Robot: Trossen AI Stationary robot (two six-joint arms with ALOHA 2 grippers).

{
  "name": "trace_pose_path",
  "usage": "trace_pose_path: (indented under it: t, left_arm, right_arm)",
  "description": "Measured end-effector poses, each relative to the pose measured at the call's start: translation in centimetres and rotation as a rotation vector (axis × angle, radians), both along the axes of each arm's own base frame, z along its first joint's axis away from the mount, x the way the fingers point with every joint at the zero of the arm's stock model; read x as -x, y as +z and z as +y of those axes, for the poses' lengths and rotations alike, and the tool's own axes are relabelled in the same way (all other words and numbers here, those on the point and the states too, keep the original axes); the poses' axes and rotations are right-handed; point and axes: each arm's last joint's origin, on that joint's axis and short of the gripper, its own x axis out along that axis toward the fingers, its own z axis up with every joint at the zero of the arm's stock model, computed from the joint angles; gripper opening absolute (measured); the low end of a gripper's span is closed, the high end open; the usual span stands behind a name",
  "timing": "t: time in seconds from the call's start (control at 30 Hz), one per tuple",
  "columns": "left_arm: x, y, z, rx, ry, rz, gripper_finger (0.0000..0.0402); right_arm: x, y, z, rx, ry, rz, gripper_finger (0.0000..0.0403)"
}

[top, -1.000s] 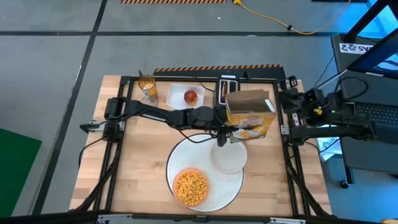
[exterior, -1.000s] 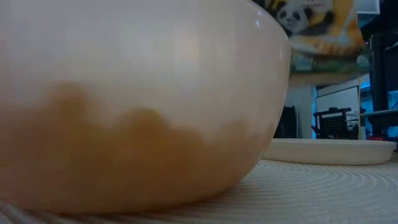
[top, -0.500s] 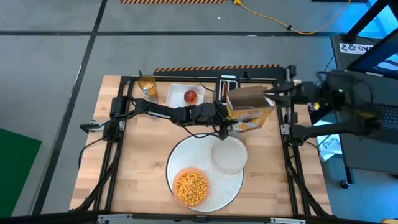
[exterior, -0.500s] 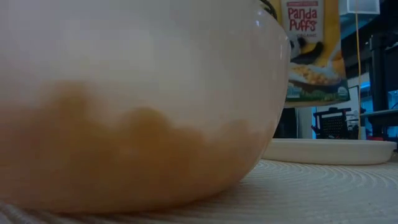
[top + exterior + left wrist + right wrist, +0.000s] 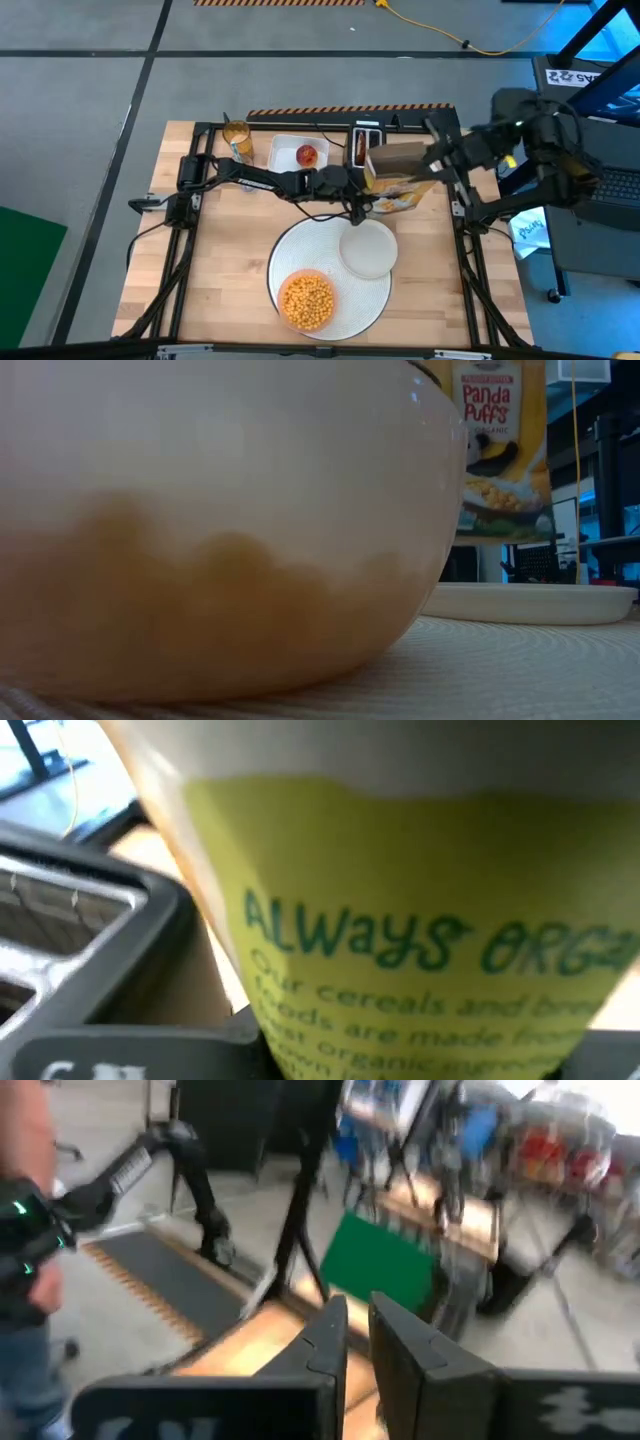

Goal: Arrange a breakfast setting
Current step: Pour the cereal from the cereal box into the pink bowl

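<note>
— What's the surface like?
— A pale wooden desk [image 5: 220, 290] on grey concrete floor. The woven round white placemat [image 5: 300, 250] carries the glossy orange bowl [image 5: 307, 301] of yellow cereal puffs [image 5: 307, 298], near, and a smooth pale plate [image 5: 368, 250], right.

— The claws?
— Left claw [image 5: 358, 209] touches the cardboard cereal box [image 5: 402, 178]; closure unclear. Right claw [image 5: 358, 1342], lifted at the far right, nearly together, empty.

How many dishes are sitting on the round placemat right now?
2. The orange bowl of cereal puffs sits at the placemat's near edge, and the small pale plate, with nothing on it, sits at the placemat's far right edge, just in front of the cereal box.
</note>
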Motion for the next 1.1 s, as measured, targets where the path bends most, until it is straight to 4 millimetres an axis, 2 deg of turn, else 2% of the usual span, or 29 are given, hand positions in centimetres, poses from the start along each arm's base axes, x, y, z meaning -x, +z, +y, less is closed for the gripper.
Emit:
trace_pose_path:
  t: [0.1,0.23,0.4,0.53,0.63,0.77,1.1]
  left_arm:
    - [0.1,-0.3,-0.2,0.003,-0.004,0.038,0.0094]
    - [0.1,-0.4,-0.9,0.003,-0.018,0.041,0.0094]
    - [0.1,-0.4,-1.5,-0.005,-0.014,0.044,0.0094]
    - [0.1,-0.4,-1.7,-0.007,-0.014,0.046,0.0094]
    - [0.1,-0.4,-1.8,-0.009,-0.01,0.046,0.0094]
    - [0.1,-0.4,-1.9,-0.018,0.01,0.048,0.0094]
    - [-0.1,-0.1,-1.8,-0.025,0.028,0.01,0.0094]
  right_arm:
    - [0.5,-1.5,-0.2,0.044,-0.095,0.204,0.0052]
    - [1.1,-3.8,-0.5,0.119,-0.171,0.463,0.0117]
    - [0.6,-5.1,-0.5,0.103,-0.146,0.578,0.0219]
    - [0.2,-6.0,-0.5,0.088,-0.158,0.687,0.0265]
    - [-0.3,-7.0,-0.7,0.124,-0.207,0.802,0.0271]
    - [-0.5,-7.7,-0.8,0.152,-0.185,0.882,0.026]
    - [-0.6,-8.0,-1.1,0.279,-0.236,0.892,0.0186]
